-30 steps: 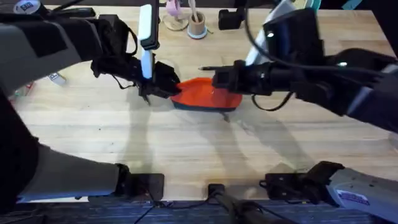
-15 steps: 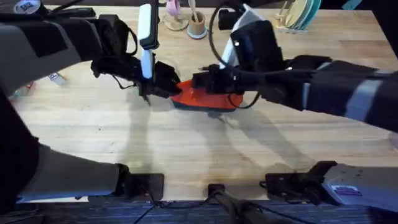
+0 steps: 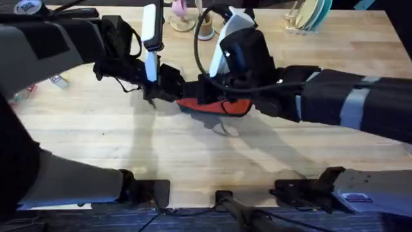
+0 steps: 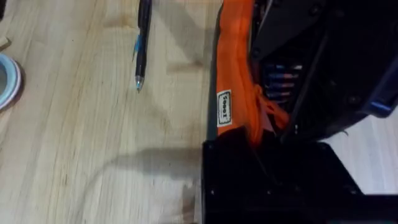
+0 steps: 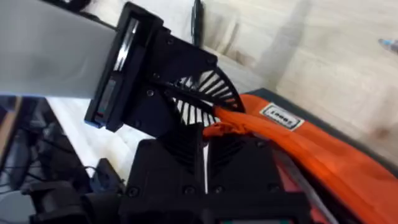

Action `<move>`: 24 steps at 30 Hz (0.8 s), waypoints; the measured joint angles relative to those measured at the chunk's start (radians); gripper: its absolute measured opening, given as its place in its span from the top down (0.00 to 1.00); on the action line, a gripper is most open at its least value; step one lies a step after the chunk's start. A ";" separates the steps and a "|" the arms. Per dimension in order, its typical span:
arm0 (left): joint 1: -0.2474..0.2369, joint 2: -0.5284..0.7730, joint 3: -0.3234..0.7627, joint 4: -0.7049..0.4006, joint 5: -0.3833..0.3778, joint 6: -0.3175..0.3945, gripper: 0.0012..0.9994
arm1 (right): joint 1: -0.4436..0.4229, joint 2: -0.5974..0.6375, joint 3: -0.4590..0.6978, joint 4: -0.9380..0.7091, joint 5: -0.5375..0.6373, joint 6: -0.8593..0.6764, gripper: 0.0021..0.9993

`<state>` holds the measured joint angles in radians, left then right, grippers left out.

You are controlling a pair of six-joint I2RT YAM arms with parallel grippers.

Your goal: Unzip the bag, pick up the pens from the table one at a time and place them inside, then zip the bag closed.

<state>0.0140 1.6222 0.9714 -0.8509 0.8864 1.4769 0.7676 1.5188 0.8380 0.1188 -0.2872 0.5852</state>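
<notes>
Overhead view: orange-red bag [image 3: 222,106] lying mid-worktop [image 3: 193,154], flanked by both arms. Left pincer [image 3: 168,90] at the bag's left end, right pincer [image 3: 205,90] close beside it over the bag's top. Left wrist view: black fingers [image 4: 249,168] clamped on the bag's [image 4: 239,68] end fabric near the white label. Right wrist view: own fingers [image 5: 186,168] closed narrow on an orange fold at the zipper line of the bag [image 5: 311,155]. One dark pen [image 4: 143,37] lying flat on the worktop just beside the bag, tip with a blue touch. Same pen [image 5: 197,18] seen past the left pincer. Cup of pale sticks [image 3: 204,27] at the far edge.
</notes>
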 joint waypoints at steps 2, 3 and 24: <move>0.002 0.000 0.000 -0.001 0.000 0.002 0.96 | 0.006 0.001 0.002 0.000 0.009 -0.030 0.97; 0.002 0.000 0.000 0.000 -0.002 0.002 0.96 | 0.007 0.002 0.003 0.000 0.012 -0.044 0.97; 0.001 0.000 0.000 -0.002 0.010 0.005 0.96 | -0.014 -0.198 0.168 -0.446 0.131 -0.379 0.00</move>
<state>0.0151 1.6222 0.9714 -0.8524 0.8967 1.4818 0.7534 1.3210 1.0060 -0.3270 -0.1567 0.2059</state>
